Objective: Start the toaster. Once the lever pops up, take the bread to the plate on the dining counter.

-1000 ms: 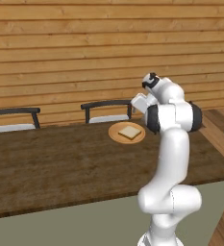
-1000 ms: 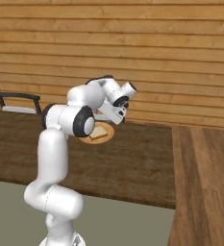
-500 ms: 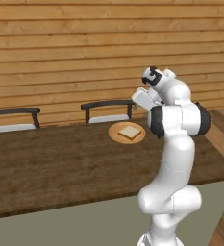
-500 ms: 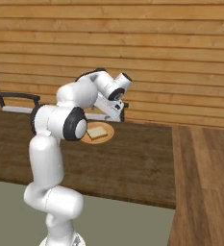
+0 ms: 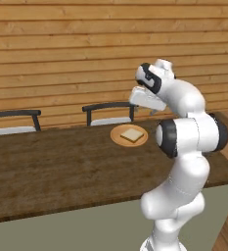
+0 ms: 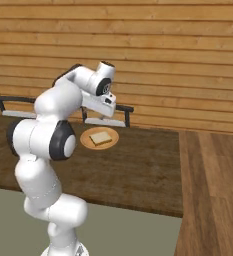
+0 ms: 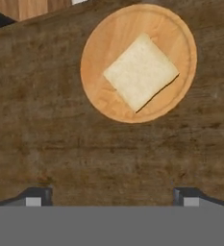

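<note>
The flat square slice of pale tan bread (image 7: 141,71) lies on the round, shallow, orange-brown wooden plate (image 7: 96,91), turned corner-wise and wholly inside the rim. The plate sits on the dark brown wood-grain tabletop (image 5: 52,166) of the dining counter, close to its far edge, just in front of a black-framed chair (image 5: 108,113). The end effector (image 7: 113,196) hangs well above the plate with its two dark fingertips (image 7: 36,197) spread wide apart and nothing between them; its tips point down at bare wood on the near side of the plate.

By the look of it the delivery is done, so little remains to spoil. The main risk I see is a careless sweep of the arm's elbow or wrist low over the tabletop, which could knock the plate toward that far edge or flip the slice off it.
</note>
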Motion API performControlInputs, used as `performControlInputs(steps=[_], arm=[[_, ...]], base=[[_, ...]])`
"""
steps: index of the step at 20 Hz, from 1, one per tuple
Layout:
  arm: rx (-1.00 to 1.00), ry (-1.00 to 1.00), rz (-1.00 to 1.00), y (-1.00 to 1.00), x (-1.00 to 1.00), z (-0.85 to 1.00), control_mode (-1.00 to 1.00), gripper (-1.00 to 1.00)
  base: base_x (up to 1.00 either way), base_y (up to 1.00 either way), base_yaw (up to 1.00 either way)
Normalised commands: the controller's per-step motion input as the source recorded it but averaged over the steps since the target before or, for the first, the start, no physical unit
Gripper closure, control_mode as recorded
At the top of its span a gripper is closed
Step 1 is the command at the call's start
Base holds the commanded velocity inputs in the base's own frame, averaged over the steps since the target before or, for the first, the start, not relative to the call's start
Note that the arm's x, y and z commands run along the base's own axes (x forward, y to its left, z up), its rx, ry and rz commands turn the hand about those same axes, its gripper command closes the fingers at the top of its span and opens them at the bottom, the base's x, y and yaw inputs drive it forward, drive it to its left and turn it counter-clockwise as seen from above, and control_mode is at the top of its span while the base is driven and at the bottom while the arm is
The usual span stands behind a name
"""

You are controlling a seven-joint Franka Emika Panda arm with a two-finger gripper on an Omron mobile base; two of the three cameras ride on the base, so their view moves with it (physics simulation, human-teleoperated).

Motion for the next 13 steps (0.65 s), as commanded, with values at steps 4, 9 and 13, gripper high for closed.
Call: performControlInputs(steps=[4, 9, 13], arm=[[-0.18, -0.01, 0.0, 0.42, -1.0, 0.32, -1.0, -1.0], [-0.06, 0.0, 0.0, 0.02, -1.0, 0.29, -1.0, -1.0], [-0.02, 0.0, 0.0, -0.2, -1.0, 0.47, -1.0, -1.0]], base=[[0.0, 0.0, 0.0], [0.0, 0.0, 0.0], [0.0, 0.0, 0.0]])
